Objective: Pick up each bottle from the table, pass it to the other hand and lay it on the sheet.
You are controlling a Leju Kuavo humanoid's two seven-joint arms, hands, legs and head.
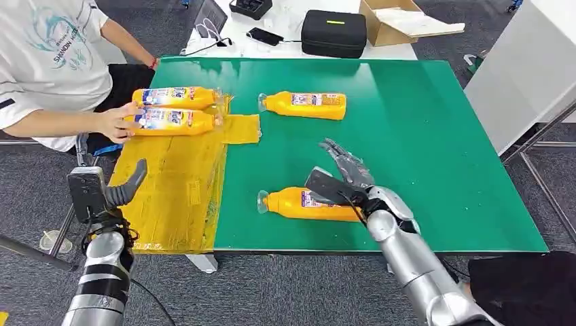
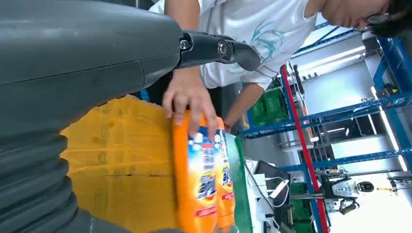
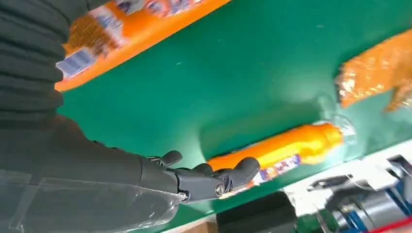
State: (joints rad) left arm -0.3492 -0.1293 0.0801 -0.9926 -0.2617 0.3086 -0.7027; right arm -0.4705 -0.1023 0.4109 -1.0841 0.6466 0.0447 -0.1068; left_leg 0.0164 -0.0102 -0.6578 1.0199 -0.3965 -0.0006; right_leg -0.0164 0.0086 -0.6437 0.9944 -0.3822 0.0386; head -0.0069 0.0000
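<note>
Fingers (image 1: 343, 161) of my right hand (image 1: 343, 178) are spreading wide, gripping nothing, hovering over the near bottle (image 1: 302, 204) lying on the green table (image 1: 421, 136). My left hand (image 1: 122, 187) is hanging empty beside the yellow sheet (image 1: 176, 197), where a person's hand (image 1: 115, 123) is touching two bottles (image 1: 173, 109). A fourth bottle (image 1: 306, 104) is lying mid-table.

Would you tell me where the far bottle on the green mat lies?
In the head view, the far bottle lies on the green mat, just right of the yellow sheet.
</note>
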